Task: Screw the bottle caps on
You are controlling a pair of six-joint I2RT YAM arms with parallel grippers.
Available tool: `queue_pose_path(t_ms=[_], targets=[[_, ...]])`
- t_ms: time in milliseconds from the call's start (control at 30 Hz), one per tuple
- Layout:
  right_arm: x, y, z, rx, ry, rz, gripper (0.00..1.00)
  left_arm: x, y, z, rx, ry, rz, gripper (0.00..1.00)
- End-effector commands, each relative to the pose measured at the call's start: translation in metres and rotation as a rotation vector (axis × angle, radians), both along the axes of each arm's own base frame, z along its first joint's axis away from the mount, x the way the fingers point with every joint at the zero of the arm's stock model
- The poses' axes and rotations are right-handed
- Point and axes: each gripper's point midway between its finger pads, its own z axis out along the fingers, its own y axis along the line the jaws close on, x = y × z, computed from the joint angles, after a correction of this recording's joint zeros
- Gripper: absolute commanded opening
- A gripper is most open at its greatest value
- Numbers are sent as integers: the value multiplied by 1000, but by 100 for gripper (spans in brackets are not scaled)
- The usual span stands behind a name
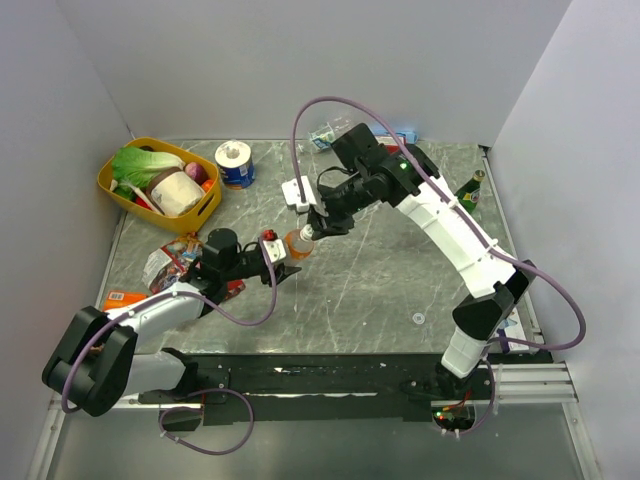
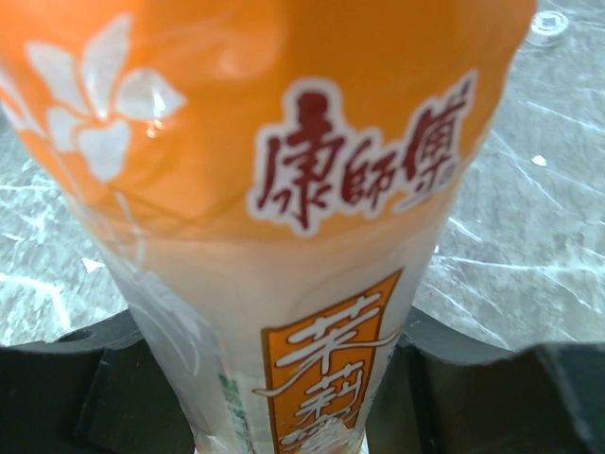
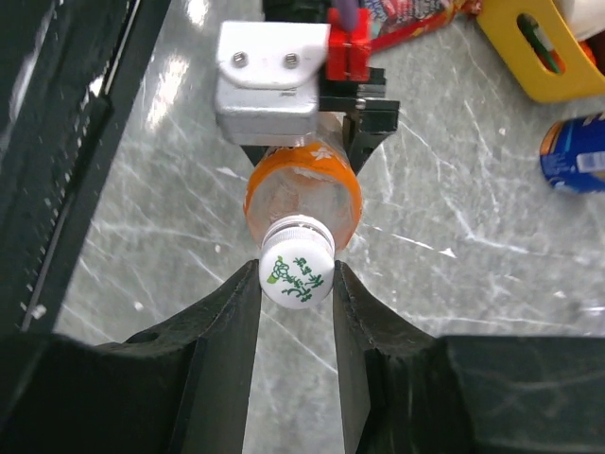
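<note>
The right gripper [image 3: 296, 284] clenches the white cap [image 3: 296, 270] atop the bottle [image 3: 302, 194], lower centre of the right wrist view. The left gripper [image 1: 283, 257] grasps that orange bottle's body, left of centre in the top view. Another cap [image 1: 418, 318] lies lower right of centre on the table [image 1: 380, 270].

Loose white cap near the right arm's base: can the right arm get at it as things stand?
Probably not yet. The right hand is shut on the printed cap atop the orange bottle, so it would have to let go first. Nothing stands close around the loose cap.
</note>
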Motion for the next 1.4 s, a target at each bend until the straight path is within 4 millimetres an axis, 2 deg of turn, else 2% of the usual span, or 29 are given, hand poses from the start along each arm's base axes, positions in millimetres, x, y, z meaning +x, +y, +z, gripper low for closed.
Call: queue_pose_path(t_ms=[0, 500, 700, 967, 1233, 1367], targets=[[8, 12, 5, 45, 84, -92, 28, 6, -12, 76, -177, -203, -1, 1], [19, 19, 6, 93, 170, -229, 29, 16, -9, 88, -247, -153, 80, 1], [27, 21, 21, 155, 222, -305, 29, 20, -5, 90, -273, -138, 125, 1], [28, 23, 16, 144, 332, -348, 29, 28, 0, 88, -279, -150, 177, 1], [26, 24, 13, 85, 322, -310, 33, 37, -2, 85, -258, -140, 208, 1], [23, 23, 10, 73, 299, -291, 41, 39, -2, 82, -254, -139, 214, 1]])
